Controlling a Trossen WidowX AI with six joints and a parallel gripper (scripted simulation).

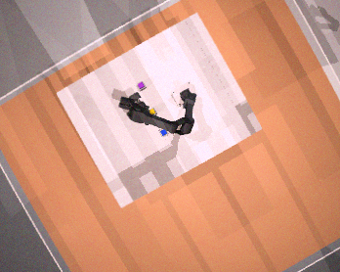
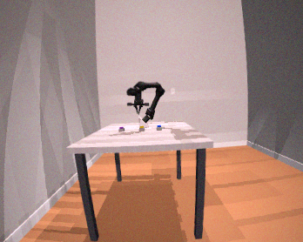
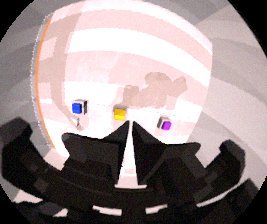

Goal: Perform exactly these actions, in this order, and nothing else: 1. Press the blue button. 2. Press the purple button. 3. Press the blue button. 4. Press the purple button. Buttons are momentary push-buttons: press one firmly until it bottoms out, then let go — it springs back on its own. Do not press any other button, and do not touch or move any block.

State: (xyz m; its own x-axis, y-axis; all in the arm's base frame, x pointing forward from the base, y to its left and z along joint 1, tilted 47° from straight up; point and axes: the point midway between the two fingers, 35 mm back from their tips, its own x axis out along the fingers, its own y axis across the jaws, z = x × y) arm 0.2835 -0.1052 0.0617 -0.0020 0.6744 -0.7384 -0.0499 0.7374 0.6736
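The blue button sits on the pale table, to the left in the wrist view. The purple button is at the other end of the row, to the right in the wrist view. Both stand up on their bases, untouched. My gripper is shut and empty, pointing down above the table. In the wrist view its tips show between the yellow and purple buttons, nearer the yellow. In the top view the tips are hidden or too small to tell.
A yellow button stands between the blue and purple ones, close to the arm in the top view. A small pale object lies near the blue button. The arm casts shadows on the table. I can make out no blocks.
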